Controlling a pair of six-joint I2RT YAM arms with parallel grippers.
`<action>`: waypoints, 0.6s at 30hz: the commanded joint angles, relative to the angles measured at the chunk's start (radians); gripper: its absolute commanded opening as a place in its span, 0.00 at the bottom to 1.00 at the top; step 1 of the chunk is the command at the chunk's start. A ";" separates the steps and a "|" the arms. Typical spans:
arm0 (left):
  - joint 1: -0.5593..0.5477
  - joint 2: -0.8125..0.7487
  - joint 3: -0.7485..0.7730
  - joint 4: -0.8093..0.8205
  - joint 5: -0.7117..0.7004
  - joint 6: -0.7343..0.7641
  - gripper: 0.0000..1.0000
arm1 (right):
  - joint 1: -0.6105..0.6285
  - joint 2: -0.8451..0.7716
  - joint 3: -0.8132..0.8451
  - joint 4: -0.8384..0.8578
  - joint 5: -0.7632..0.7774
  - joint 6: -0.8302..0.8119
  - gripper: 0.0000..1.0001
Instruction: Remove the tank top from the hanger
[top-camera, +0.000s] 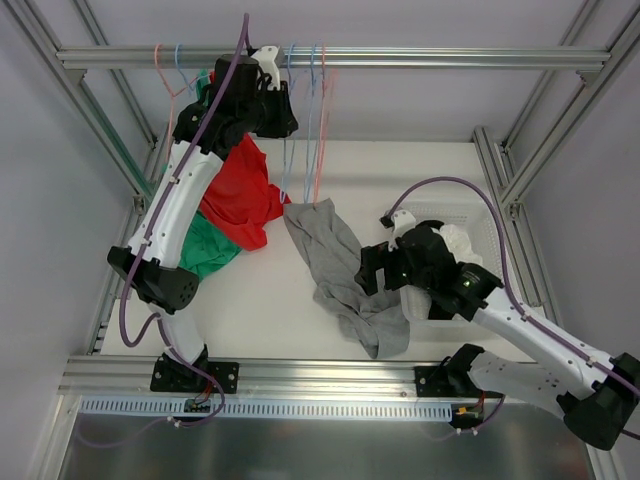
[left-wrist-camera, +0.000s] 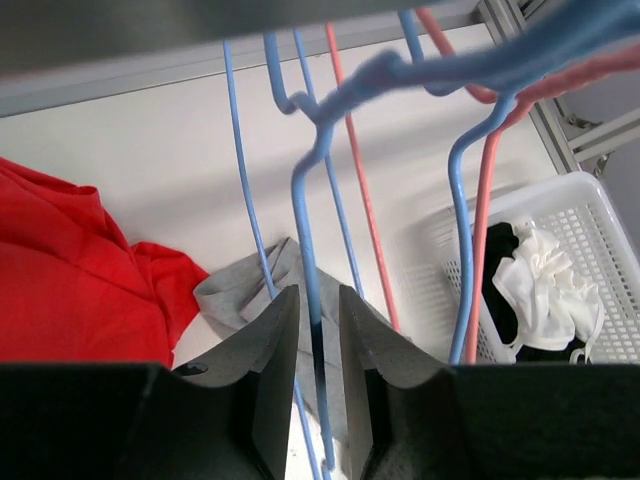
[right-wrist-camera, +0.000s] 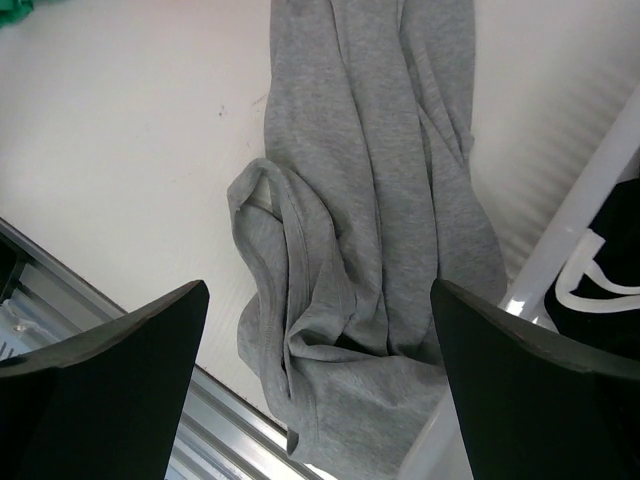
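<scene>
The grey tank top lies on the table, below a blue hanger on the top rail. My left gripper is up at the rail. In the left wrist view its jaws stand narrow around the blue hanger's wire, with the tank top's upper end below. My right gripper is low beside the tank top's crumpled lower end. In the right wrist view it is wide open and empty above the grey fabric.
More blue and pink hangers hang on the rail. A red garment and a green one lie under the left arm. A white basket with black and white clothes stands at right. The front frame rail is close.
</scene>
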 joint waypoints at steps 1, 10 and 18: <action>0.005 -0.054 0.004 -0.033 -0.008 -0.010 0.23 | -0.001 0.036 -0.008 0.061 -0.044 -0.014 0.99; 0.005 -0.123 -0.046 -0.033 -0.040 -0.008 0.56 | -0.001 0.072 -0.014 0.080 -0.105 -0.041 0.99; 0.005 -0.413 -0.348 -0.022 -0.150 -0.036 0.99 | 0.004 0.325 0.023 0.076 -0.063 -0.095 1.00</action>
